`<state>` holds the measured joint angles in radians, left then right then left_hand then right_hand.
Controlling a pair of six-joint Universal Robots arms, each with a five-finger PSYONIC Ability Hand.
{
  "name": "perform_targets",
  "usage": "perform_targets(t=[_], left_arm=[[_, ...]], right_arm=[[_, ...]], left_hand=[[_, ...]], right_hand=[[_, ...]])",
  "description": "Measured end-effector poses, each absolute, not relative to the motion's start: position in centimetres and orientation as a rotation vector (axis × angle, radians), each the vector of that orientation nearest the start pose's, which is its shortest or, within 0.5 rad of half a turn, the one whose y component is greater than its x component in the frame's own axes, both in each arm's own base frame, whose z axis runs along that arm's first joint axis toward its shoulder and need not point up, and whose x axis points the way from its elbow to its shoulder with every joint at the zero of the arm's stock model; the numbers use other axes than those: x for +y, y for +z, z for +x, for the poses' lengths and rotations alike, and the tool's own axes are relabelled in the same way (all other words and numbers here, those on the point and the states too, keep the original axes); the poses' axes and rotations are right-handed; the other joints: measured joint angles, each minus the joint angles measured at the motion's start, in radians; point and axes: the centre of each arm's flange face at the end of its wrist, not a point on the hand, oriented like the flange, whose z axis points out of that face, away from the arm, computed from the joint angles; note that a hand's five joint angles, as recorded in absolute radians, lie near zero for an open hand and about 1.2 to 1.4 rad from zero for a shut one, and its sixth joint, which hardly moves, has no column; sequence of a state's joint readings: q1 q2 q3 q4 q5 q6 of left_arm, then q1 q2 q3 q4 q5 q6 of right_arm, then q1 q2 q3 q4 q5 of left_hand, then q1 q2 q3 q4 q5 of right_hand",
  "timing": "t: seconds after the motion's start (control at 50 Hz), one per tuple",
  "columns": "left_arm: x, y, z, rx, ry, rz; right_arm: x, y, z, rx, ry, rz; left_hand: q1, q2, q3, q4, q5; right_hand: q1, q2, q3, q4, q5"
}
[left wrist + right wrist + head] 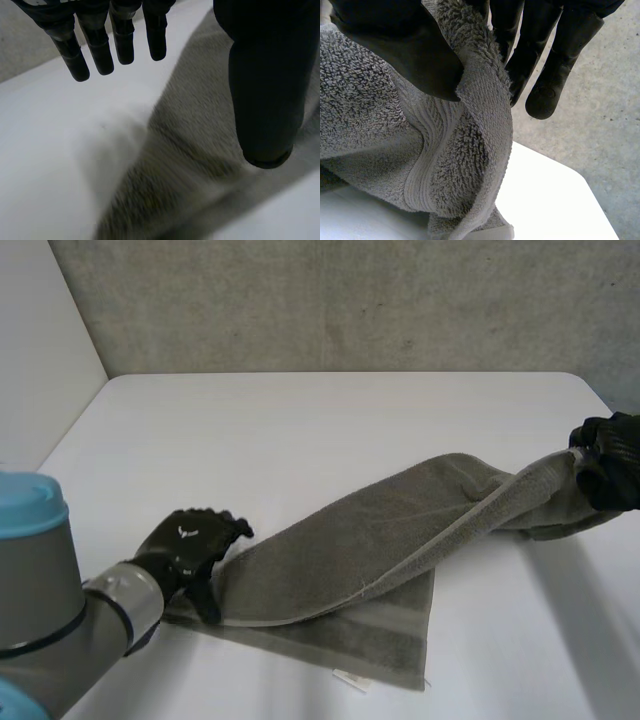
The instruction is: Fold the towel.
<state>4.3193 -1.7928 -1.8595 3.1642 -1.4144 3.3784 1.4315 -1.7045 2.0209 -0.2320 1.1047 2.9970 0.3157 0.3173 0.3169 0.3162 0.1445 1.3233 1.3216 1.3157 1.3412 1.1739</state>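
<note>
Partly cut off, my right hand [610, 465] pinches the towel [330, 550]; my left hand [188, 545], fingers spread, is at its other end.

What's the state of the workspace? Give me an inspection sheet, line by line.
Surface: white table.
Job's things: grey towel, lower layer flat, upper layer stretched up to the right.
Clutter: nothing seen.
Hands: left hand open at the towel's left end; right hand pinching the raised right end.
Cables: nothing seen.
Surroundings: grey wall behind the table.
</note>
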Motion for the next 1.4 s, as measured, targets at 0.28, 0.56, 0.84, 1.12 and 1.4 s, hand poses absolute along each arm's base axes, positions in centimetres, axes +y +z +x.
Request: perform_targets(t=[0.28,0.56,0.84,1.12,1.4], left_arm=[[-19.1,15.0,-21.6,2.561,-1.71,1.047],[-22.3,14.0,-20.6,2.402,-1.803,1.0],[-28.3,18.3,-22.9,2.172,-2.101,1.015],[-36.1,39.8,-26.6,1.466,-2.89,0.516],[-35.0,32.4,-24.6,1.961,-2.707,0.365]], right_arm=[[-26.9,22.8,13.7,2.172,-1.991,-0.466],[-26.9,22.8,13.7,2.17,-1.99,-0.468],[-31.8,25.4,15.0,1.994,-2.154,-0.583],[-39.6,41.7,21.1,1.115,-2.735,-0.689],[-39.7,35.9,21.8,1.287,-2.37,-0.727]], left_hand=[[0.02,0.019,0.02,0.019,0.018],[0.497,0.498,0.498,0.5,0.493],[0.864,0.895,0.895,0.896,0.87],[0.871,0.9,0.899,0.901,0.877],[0.874,0.9,0.9,0.901,0.88]], right_hand=[[0.0,0.0,0.004,0.0,0.0],[0.0,0.001,0.005,0.0,0.0],[0.002,0.001,0.005,0.0,0.0],[0.003,0.001,0.014,0.0,0.0],[0.003,0.006,0.014,0.0,0.0]])
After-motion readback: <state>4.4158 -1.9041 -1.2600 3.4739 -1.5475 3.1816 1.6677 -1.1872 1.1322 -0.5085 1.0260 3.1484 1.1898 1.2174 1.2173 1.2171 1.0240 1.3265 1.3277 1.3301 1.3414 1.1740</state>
